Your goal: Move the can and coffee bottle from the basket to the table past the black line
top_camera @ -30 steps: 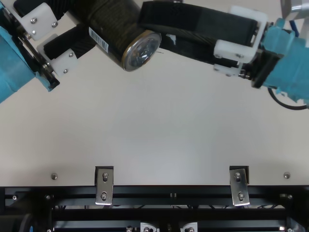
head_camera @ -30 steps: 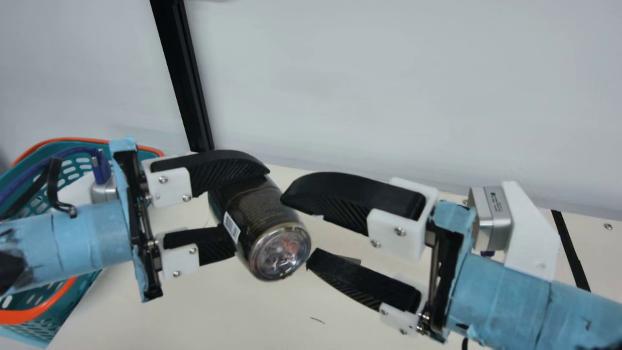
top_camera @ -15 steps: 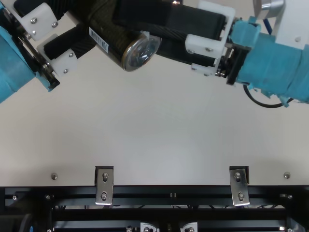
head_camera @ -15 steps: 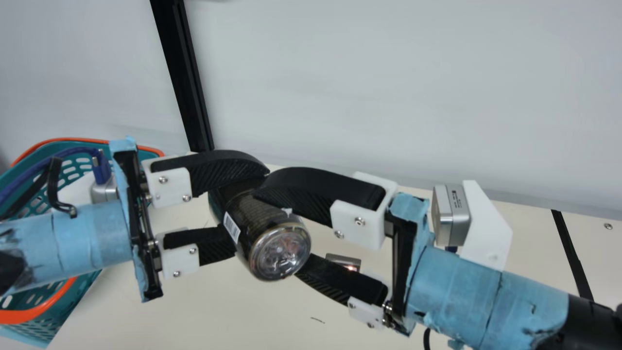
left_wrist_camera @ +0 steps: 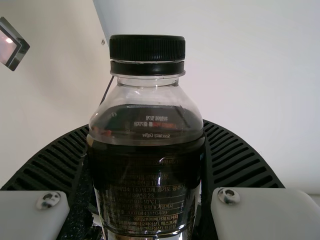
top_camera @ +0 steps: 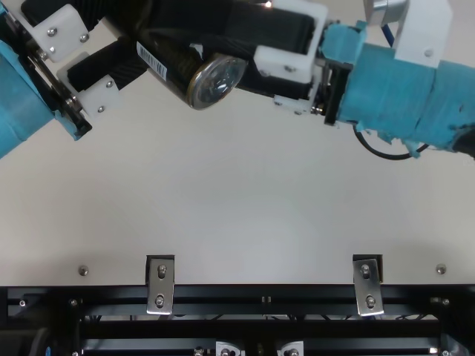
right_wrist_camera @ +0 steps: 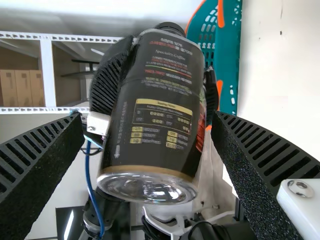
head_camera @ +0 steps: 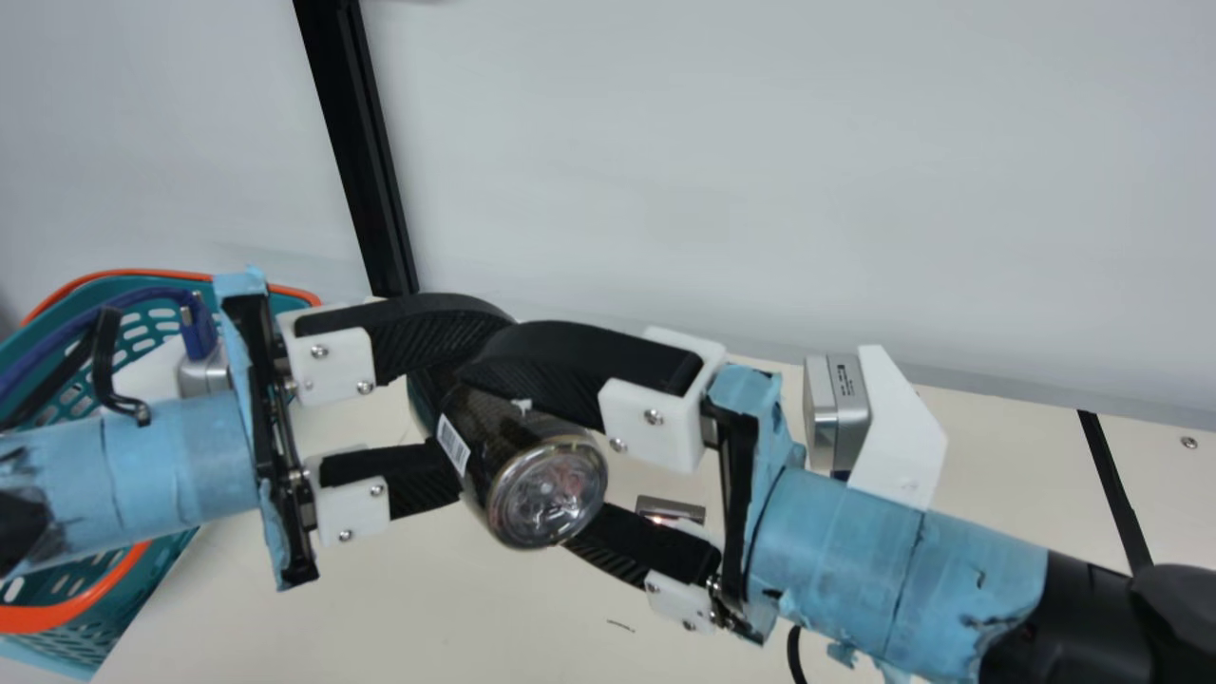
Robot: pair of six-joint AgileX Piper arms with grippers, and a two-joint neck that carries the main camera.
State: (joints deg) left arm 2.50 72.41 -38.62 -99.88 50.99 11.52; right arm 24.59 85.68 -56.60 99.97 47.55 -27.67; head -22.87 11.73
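A handover appears to be in hand, as the middle step between the basket (head_camera: pixel 85 600) and the black line (head_camera: pixel 1113 489); the coffee bottle (head_camera: pixel 508 418) is held aloft and tilted over the table (head_camera: pixel 399 608), its base turned towards the neck camera; it is grasped by the left gripper (head_camera: pixel 482 410), with 1 ribbed finger on each side, as is seen in the left wrist view.

The right gripper (head_camera: pixel 518 461) is spread, its 2 fingers placed around the base end of the bottle; in the right wrist view gaps are left at both sides, so no grip is judged to have been taken.

Next, the right fingers should be centred and closed on the body; only once the bottle is firmly held should the left grasp be released; it can then be carried past the line and set down.
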